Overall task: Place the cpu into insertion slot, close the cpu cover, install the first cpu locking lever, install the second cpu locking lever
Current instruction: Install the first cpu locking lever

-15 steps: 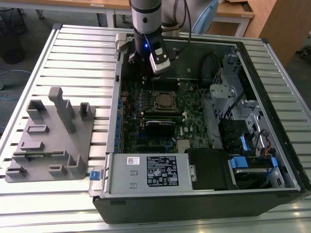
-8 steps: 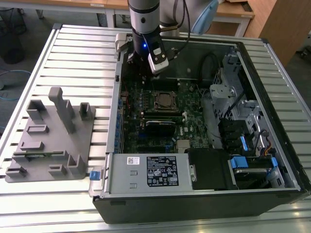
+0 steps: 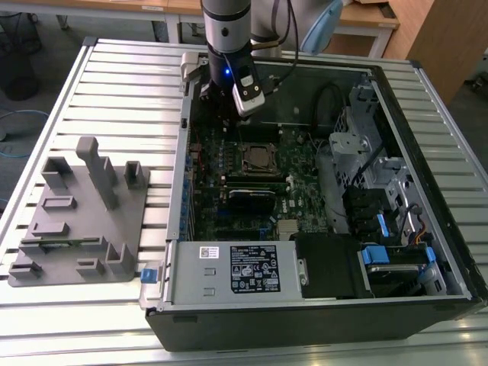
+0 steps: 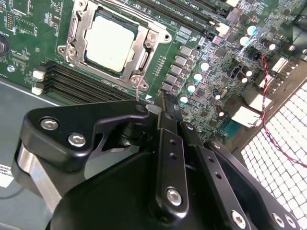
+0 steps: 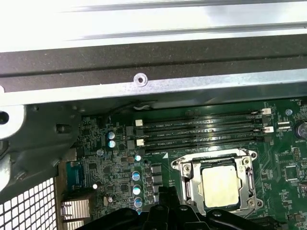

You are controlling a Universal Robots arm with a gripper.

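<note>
My pincer (image 4: 165, 101) (image 5: 165, 191) hangs inside the open computer box (image 3: 229, 320), low over the green board (image 4: 201, 57). Its two black fingers (image 4: 169, 143) are pressed together at the tips. I see nothing held between them.

The little silver chip (image 4: 109, 40) (image 5: 220, 186) sits in its square slot (image 3: 245, 158) on the board. It is near the pincer tips, a bit past them and lower down, and the pincer is not touching it. The thin metal cover (image 4: 76, 28) (image 5: 192, 184) lies flat on top of the chip. The chip's pale face shows through the cover's big square window.

Long black memory slots (image 4: 86, 84) (image 5: 201, 129) run beside the chip's slot. In the second wrist view they lie between the chip and the pincer. A red wire (image 4: 268, 110) runs past one side of the pincer, by the wall of the box.

In the exterior view the computer box lies on its side on a ribbed metal counter (image 3: 122, 91). A grey holder block (image 3: 84, 221) sits on the counter too, well away from the pincer and outside the box.
</note>
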